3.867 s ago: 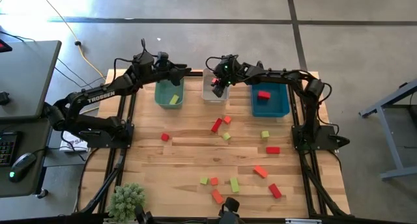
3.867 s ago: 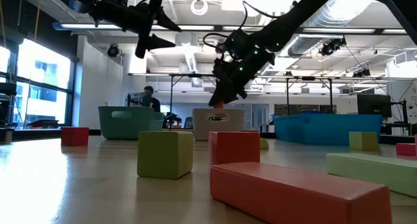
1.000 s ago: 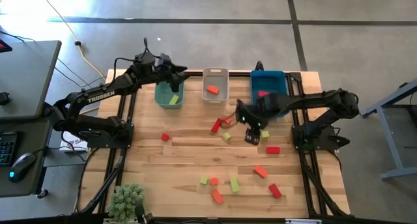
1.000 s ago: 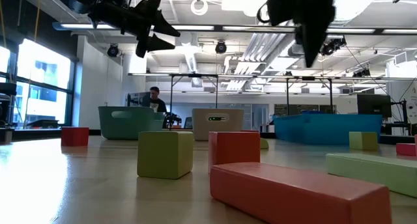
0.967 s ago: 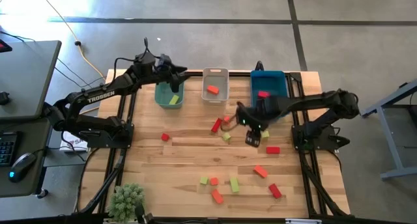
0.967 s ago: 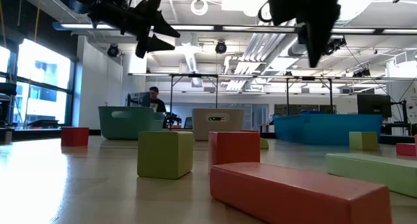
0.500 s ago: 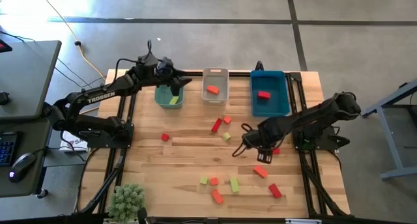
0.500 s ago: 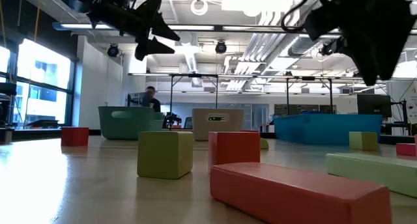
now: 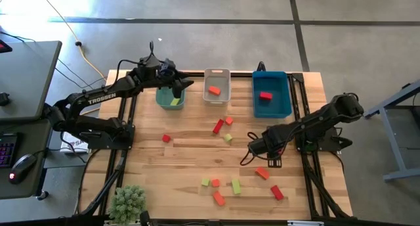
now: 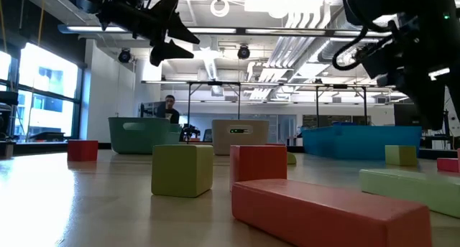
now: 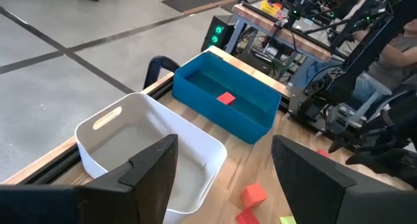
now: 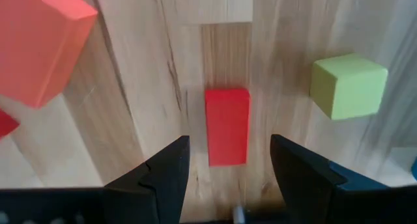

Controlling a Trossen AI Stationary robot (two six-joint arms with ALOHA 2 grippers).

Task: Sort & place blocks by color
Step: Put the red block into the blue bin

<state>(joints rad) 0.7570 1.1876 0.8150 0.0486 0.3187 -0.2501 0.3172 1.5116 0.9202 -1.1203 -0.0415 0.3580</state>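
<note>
My right gripper [image 9: 271,159] is open, low over the table's middle right, pointing down. In the right wrist view its fingers [image 12: 169,168] stand on either side of a deep red bar [image 12: 227,126] lying flat on the wood, not touching it. A yellow-green cube [image 12: 348,86] and an orange-red block [image 12: 39,42] lie close by. My left gripper [image 9: 177,88] is open and empty above the green bin [image 9: 164,94], which holds a yellow-green block [image 9: 174,102]. Other blocks lie scattered on the table, such as an orange-red one [image 9: 262,173] and a deep red one [image 9: 277,192].
A white bin [image 9: 217,77] holds an orange-red block [image 9: 214,90]. A blue bin [image 9: 271,110] holds a red block [image 9: 265,96]. All three bins stand along the far edge. A small plant [image 9: 128,201] stands at the near left corner. Big blocks [image 10: 183,169] lie close to the low camera.
My right gripper has gone from above the white bin toward the table's near edge and down, and now stands low over the deep red bar. My left gripper has stayed above the green bin.
</note>
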